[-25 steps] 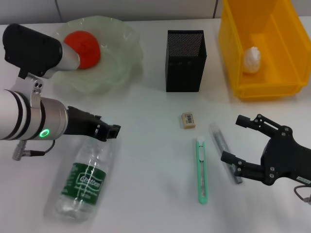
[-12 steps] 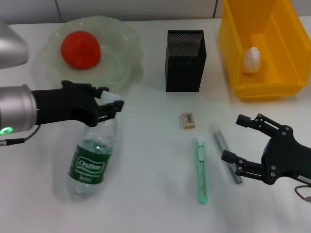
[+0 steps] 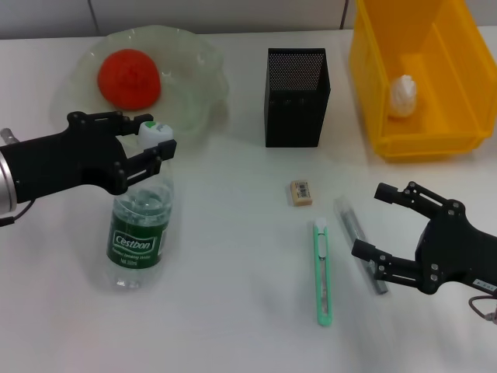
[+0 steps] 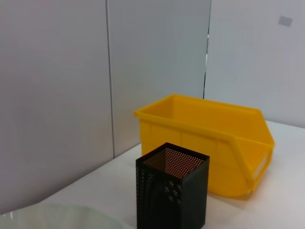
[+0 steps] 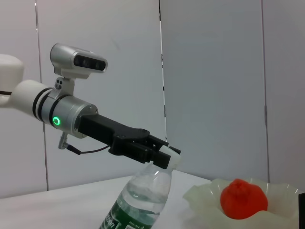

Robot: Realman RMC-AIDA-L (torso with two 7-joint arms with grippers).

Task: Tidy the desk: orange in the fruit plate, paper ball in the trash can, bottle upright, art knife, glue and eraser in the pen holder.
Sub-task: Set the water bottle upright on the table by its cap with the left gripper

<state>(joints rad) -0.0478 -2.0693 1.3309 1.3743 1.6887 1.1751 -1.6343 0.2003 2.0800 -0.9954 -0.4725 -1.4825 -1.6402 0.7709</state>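
The left gripper (image 3: pixel 155 144) clamps the cap of the tilted Cestbon water bottle (image 3: pixel 138 225); the right gripper (image 3: pixel 386 229), fingers spread, hovers over the glue stick (image 3: pixel 359 242).

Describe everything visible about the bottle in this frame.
The bottle is clear plastic with a white cap and a green label with white lettering. It holds a good deal of water, up to above the label. It is tilted over the white desk, its base down and its neck leaning toward the fruit plate. The left claw is shut on its cap; the right wrist view shows the same grip. Nothing else touches it.
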